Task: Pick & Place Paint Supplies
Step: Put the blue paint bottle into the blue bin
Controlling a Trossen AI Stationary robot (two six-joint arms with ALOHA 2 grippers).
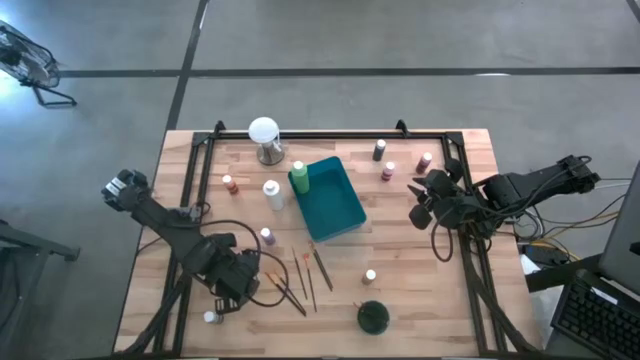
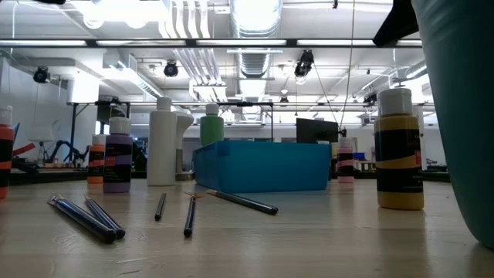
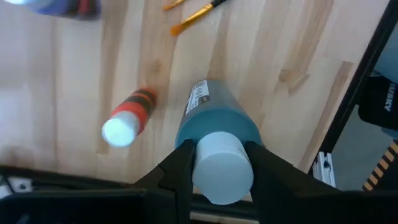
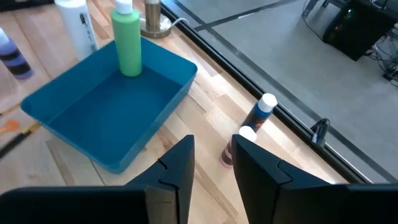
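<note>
My left gripper, near the table's front left, points down and is shut on a blue-green bottle with a white cap. A red bottle stands beside it. My right gripper hovers open at the right, above two small bottles, with nothing between its fingers. The teal tray lies mid-table, and a green bottle stands in its far left corner. Brushes lie flat in front of the tray. My left gripper pinches the blue-green bottle at its white cap between its two fingers, one on each side. The fingers come from above, pointing down. The bottle hangs upright below them; its own body hides its base, so I cannot tell whether it is clear of the table.
A white globe on a metal base stands at the far edge and a white bottle left of the tray. Small bottles stand at the far right, one near the front. A large dark green cup stands at the front edge.
</note>
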